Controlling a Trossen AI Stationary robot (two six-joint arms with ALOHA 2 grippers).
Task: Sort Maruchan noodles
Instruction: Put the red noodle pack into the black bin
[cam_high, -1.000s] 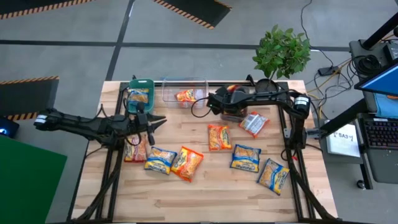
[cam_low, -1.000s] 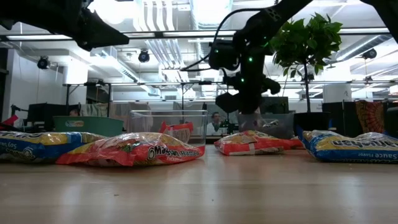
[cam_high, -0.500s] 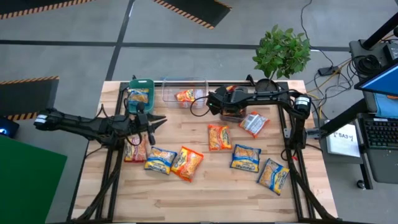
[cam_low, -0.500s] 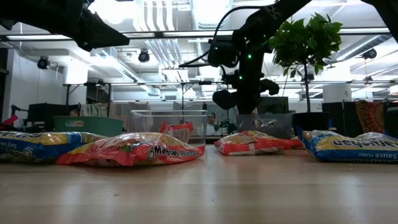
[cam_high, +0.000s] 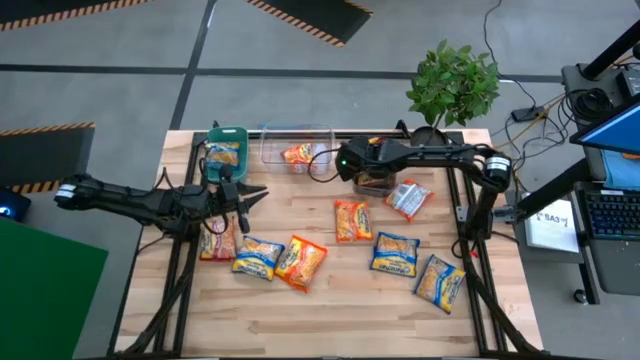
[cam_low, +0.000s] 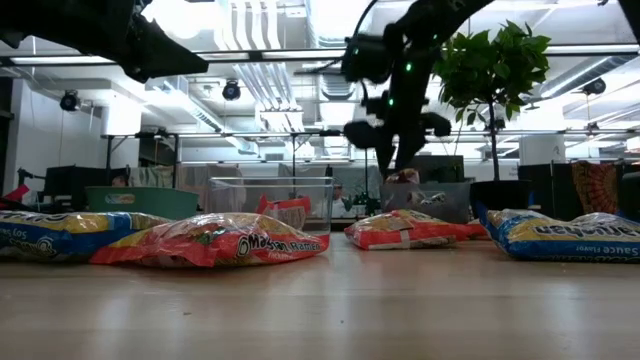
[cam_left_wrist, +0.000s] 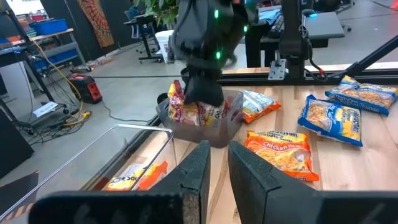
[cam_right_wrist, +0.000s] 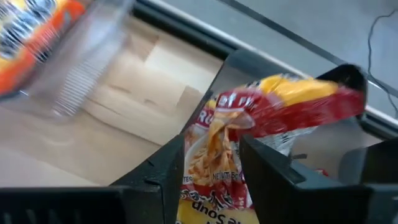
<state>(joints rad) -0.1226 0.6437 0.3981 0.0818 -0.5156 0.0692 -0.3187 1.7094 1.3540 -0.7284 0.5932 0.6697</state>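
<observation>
Right fingers (cam_right_wrist: 211, 165) slightly apart above red packet (cam_right_wrist: 261, 124); left fingers (cam_left_wrist: 214, 171) empty.

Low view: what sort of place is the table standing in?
Probably an open-plan lab or office workshop. Exposed ceiling ducts with strip lighting run overhead, desks and monitors fill the background, and a potted plant stands behind the wooden table.
</observation>
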